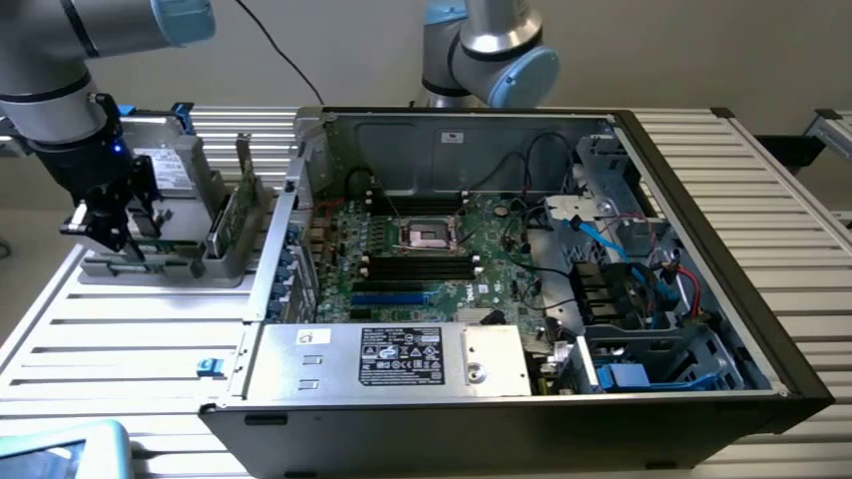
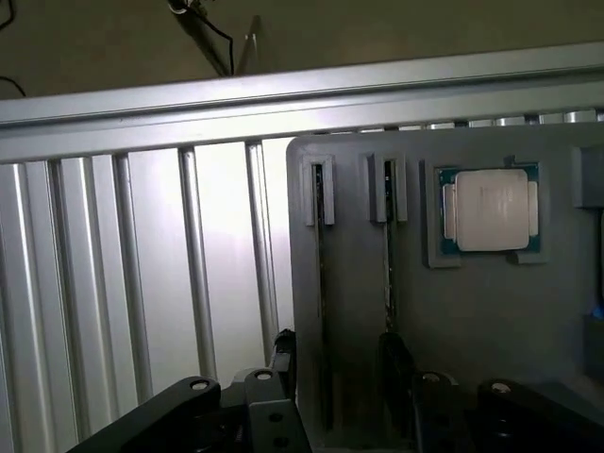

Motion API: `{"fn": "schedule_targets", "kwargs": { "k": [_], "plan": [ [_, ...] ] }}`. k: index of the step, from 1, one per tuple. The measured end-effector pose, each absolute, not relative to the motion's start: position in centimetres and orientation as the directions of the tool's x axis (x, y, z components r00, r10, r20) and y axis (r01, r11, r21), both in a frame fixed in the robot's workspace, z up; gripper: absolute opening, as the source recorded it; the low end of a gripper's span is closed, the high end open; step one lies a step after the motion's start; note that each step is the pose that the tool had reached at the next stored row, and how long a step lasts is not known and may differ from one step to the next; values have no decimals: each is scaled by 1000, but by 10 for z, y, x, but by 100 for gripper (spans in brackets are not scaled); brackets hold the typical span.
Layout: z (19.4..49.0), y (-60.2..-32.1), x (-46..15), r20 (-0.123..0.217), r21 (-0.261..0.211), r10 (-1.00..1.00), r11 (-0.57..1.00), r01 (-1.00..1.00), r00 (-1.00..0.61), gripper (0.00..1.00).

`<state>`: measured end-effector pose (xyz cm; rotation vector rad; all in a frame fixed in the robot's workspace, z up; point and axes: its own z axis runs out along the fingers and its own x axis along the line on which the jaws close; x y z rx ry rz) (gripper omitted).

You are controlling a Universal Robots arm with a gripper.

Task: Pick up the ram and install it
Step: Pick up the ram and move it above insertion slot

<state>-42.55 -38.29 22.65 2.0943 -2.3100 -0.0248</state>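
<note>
The ram [image 2: 321, 283] I'm after stands on edge in the end slot of the grey holder [image 2: 472, 311], which sits near the worktop's [image 1: 134, 329] edge on the exterior view's left, right beside the open computer case [image 1: 705, 200]. A second stick [image 2: 388, 274] stands in the neighbouring slot just beside it, and a processor [image 2: 491, 209] lies flat in its own pocket further along the holder. My end effector [image 2: 337, 363] hangs directly over the holder, released. In the wrist view one dark finger [image 2: 283, 347] sits at the holder's outer edge and the other [image 2: 394, 354] lies over the second stick's slot, so the ram is between them but not gripped. That spacing worries me. I judge the finger over the neighbouring slot could land on the second stick and press or chip it, since the two slots are so close. The ram also looks off-centre in the gap, so closing could drag it sideways against the slot walls and jam or tilt it. It is thin, so a shallow pinch may let it pivot. A crooked stick would not meet the black memory slots [image 1: 419, 267] squarely. The tall green card [image 1: 243, 200] standing in the holder is close enough to be clipped by the arm.
</note>
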Motion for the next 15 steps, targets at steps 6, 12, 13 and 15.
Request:
{"fn": "schedule_targets", "kwargs": {
  "k": [6, 12, 13, 15],
  "plan": [
    [217, -385, -425, 7, 27, -995, 98, -995, -98, 49],
    [212, -387, -425, 7, 27, -995, 98, -995, -98, 49],
    [211, -387, -425, 7, 27, -995, 98, -995, -98, 49],
    [207, -387, -425, 7, 27, -995, 98, -995, -98, 49]
  ]
}}
